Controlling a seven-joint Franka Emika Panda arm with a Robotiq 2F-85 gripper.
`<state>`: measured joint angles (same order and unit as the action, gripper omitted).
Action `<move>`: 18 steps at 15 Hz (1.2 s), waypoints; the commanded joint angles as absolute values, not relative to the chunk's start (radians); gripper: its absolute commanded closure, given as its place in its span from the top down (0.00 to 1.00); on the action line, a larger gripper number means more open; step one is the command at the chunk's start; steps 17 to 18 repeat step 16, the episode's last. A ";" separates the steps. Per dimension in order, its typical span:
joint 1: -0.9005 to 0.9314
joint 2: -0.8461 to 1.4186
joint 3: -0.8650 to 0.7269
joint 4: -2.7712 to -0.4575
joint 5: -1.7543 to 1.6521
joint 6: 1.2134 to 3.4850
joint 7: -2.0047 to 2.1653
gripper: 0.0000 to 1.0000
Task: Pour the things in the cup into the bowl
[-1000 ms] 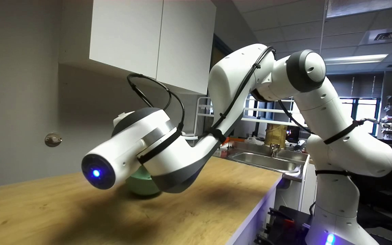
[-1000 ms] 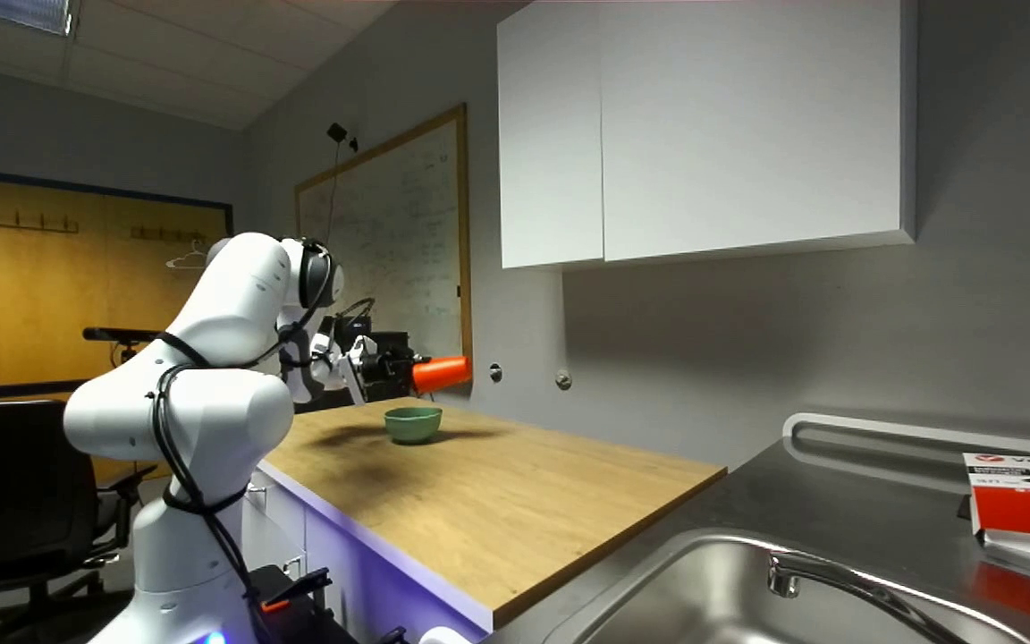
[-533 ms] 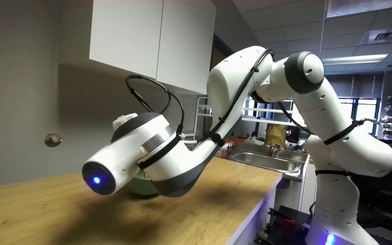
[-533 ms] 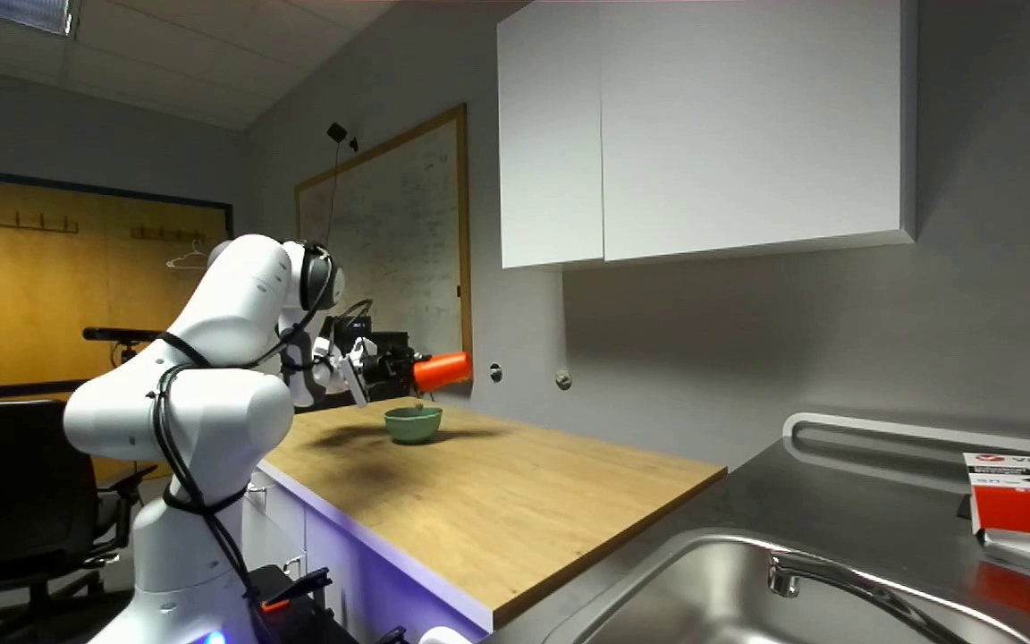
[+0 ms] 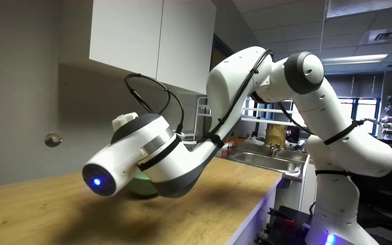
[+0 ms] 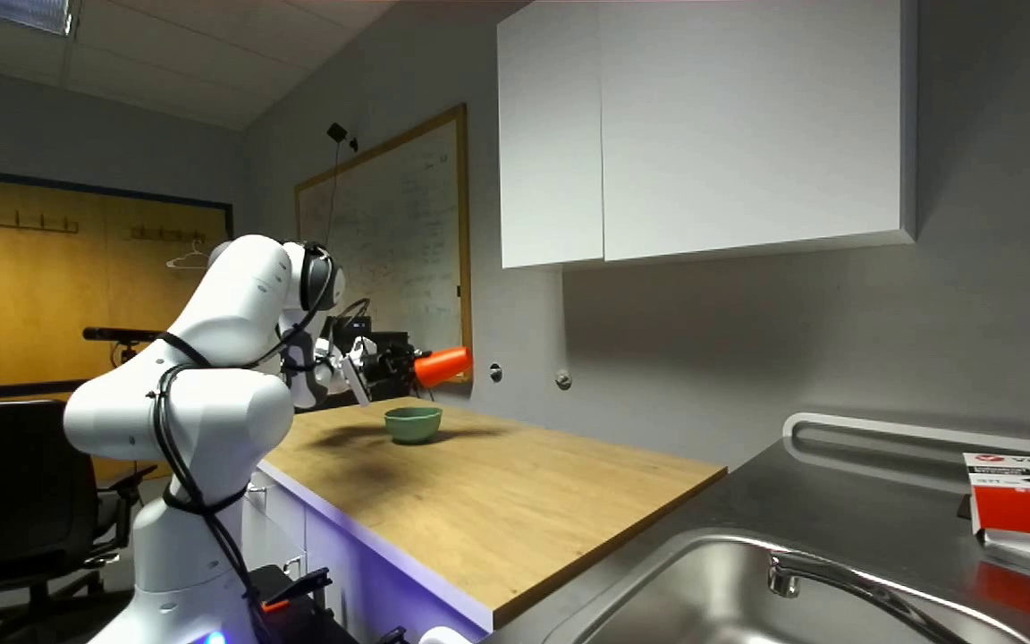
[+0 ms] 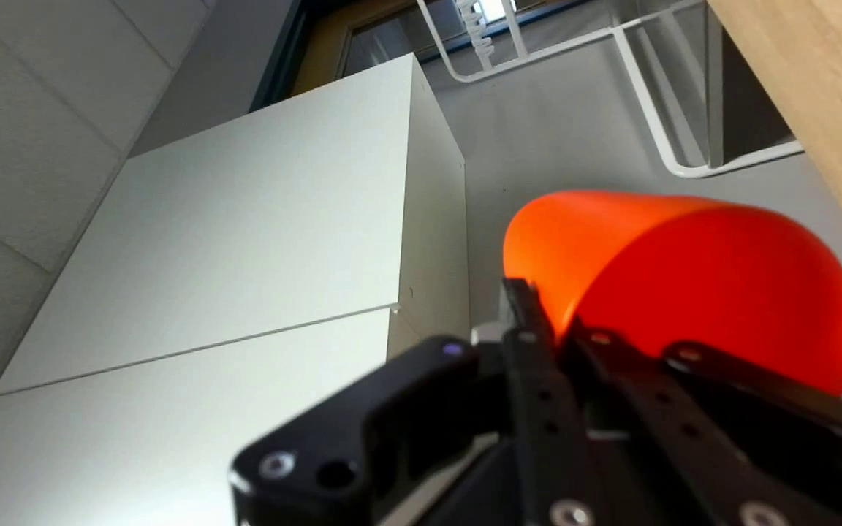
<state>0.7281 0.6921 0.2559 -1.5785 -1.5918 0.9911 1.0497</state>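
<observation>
End effector (image 7: 547,310) pinches the tipped red cup (image 6: 443,367); pour probably nearly done.
Jaws nearly together across the rim; the visible inside looks bare. Below, the green bowl (image 6: 412,427) stands on the table (image 6: 515,501), what it holds hidden; righting the cup likely remains.

In an exterior view, toward the far edge of the worktop (image 6: 515,501), the red cup (image 6: 444,366) tilts more steeply than a second ago, its narrow end higher. The arm's wrist (image 5: 133,146) has dipped slightly. A small brownish thing, half a second ago at the rim of the green bowl (image 6: 413,427), no longer shows.
</observation>
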 commanded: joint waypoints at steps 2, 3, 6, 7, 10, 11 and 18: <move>0.732 0.693 0.252 -1.580 -1.634 0.971 1.050 0.01; 0.732 0.693 0.251 -1.582 -1.646 0.969 1.050 0.01; 0.732 0.697 0.251 -1.582 -1.670 0.955 1.051 0.01; 0.732 0.698 0.252 -1.582 -1.675 0.951 1.051 0.01; 0.731 0.702 0.253 -1.582 -1.689 0.942 1.044 0.01; 0.731 0.702 0.253 -1.583 -1.693 0.941 1.043 0.01; 0.729 0.705 0.254 -1.585 -1.711 0.938 1.039 0.01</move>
